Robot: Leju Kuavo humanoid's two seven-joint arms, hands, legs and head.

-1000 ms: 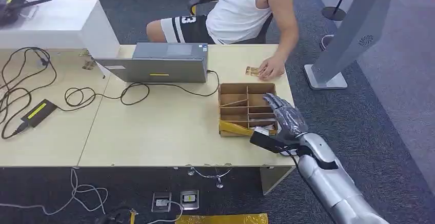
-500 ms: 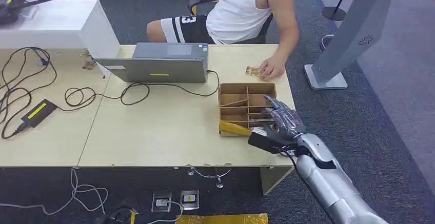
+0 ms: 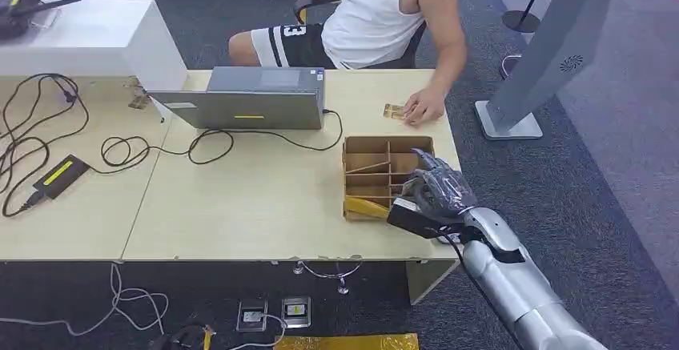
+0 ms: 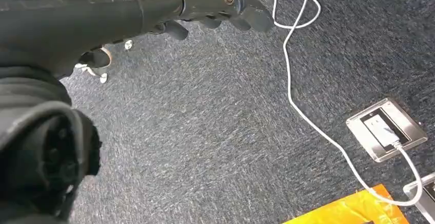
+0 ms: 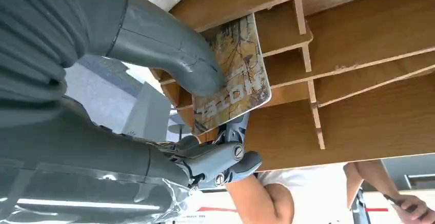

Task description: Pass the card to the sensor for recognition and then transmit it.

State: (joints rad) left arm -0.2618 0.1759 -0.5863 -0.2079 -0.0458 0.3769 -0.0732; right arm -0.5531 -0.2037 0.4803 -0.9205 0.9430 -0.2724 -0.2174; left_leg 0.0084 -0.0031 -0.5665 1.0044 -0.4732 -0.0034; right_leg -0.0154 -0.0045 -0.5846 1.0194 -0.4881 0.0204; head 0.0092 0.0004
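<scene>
Lifting: right hand [image 3: 436,194] has drawn in toward the near edge of the cardboard divider box [image 3: 376,151] over the last second, fingers curling from a flatter reach into a closed grip
Right hand state: thumb [image 5: 169,49] pressed on the printed face of the card [image 5: 236,78], fingers [image 5: 225,160] behind it; card is pinched between them
Card location: in the right hand, just over the box's compartments, tilted; not clear whether its lower edge still touches a partition
Left hand [image 4: 215,6]: hanging over carpet, holding nothing; fingers lie fairly straight, a little apart
Box: has shifted slightly on the desk [image 3: 240,206] with the hand's pull
Person: hand [image 3: 423,108] resting on the far desk edge beside a second card [image 3: 392,110], unchanged
Meaning: pick looks secured; judged next is carrying the card out to the sensor, not yet begun
Risk: thin pinch, card could slip or snag a divider
</scene>
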